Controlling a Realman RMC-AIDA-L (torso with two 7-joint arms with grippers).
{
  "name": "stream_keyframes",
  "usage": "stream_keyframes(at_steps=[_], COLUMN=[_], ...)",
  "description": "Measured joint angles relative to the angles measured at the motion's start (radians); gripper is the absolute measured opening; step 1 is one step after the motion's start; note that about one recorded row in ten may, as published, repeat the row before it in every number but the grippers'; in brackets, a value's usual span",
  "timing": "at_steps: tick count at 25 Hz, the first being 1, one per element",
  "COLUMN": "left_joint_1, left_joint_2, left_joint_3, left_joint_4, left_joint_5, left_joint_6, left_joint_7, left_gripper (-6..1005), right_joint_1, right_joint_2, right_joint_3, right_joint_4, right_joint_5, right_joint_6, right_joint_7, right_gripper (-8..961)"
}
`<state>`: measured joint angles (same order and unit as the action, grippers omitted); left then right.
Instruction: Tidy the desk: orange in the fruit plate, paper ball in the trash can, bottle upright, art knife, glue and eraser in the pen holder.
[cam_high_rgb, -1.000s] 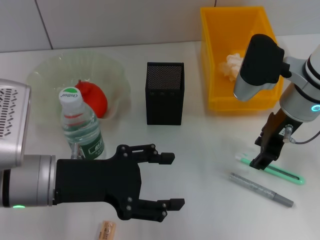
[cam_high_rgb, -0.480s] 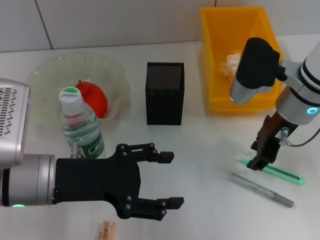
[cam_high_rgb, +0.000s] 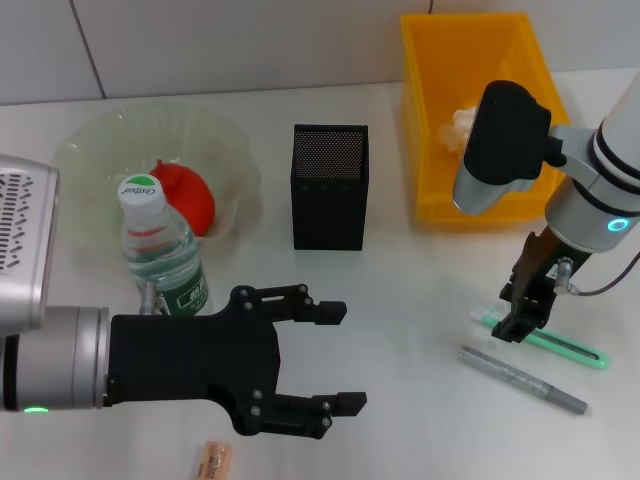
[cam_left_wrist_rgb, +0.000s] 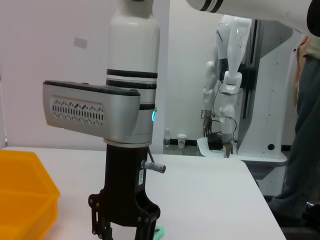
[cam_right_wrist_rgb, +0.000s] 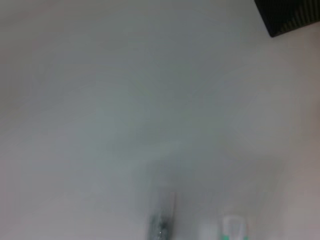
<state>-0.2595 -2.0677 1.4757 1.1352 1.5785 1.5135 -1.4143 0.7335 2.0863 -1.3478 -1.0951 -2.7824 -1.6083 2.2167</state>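
One ruffled fruit plate (cam_high_rgb: 95, 145) — round orange (cam_high_rgb: 188, 197)

A white table (cam_high_rgb: 420, 420) stands against a pale panelled wall (cam_high_rgb: 230, 40). Across the room, a white humanoid figure (cam_left_wrist_rgb: 226, 85) hangs on a stand beside what may be a low platform (cam_left_wrist_rgb: 250, 152).

Glossy yellow plastic trash can (cam_high_rgb: 428, 150), matt black mesh pen holder (cam_high_rgb: 329, 187), clear plastic bottle (cam_high_rgb: 160, 255), smooth white worktop (cam_high_rgb: 400, 290).
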Motion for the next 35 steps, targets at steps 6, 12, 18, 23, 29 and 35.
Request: stream_keyframes(at_steps=[6,12,18,23,29,35], left_joint_1=[0.000,0.000,0.000,0.000,0.001,0.004], left_joint_2=[0.000,0.000,0.000,0.000,0.000,0.000], left_joint_3=[0.002,0.004,0.003,0.004,0.005,0.005], left_joint_4=[0.000,0.000,0.000,0.000,0.000,0.000], left_joint_5=[0.000,0.000,0.000,0.000,0.000,-0.003], left_joint_6=[-0.001,-0.001,0.001,0.002,0.004,0.005], left_joint_7=[0.000,0.000,0.000,0.000,0.000,0.000], left_gripper=[814,814,814,814,813,813], right_joint_1=[-0.001,-0.002,-0.003,-0.004,-0.006,-0.005], right_joint_2=[0.000,0.000,0.001,0.001,0.002,0.001], right_joint_3=[-0.002,-0.004,-0.004,-0.004,-0.004,-0.005], right_joint_4=[0.000,0.002,0.003,0.003,0.003,0.003], right_joint_5=[0.003,0.004,0.005,0.005,0.005,0.002], right_joint_6=[0.003,0.005,0.003,0.002,0.004,0.005], right_joint_7=[0.000,0.005,0.010,0.021,0.033,0.050], right_gripper=[488,482,476,427,367,268])
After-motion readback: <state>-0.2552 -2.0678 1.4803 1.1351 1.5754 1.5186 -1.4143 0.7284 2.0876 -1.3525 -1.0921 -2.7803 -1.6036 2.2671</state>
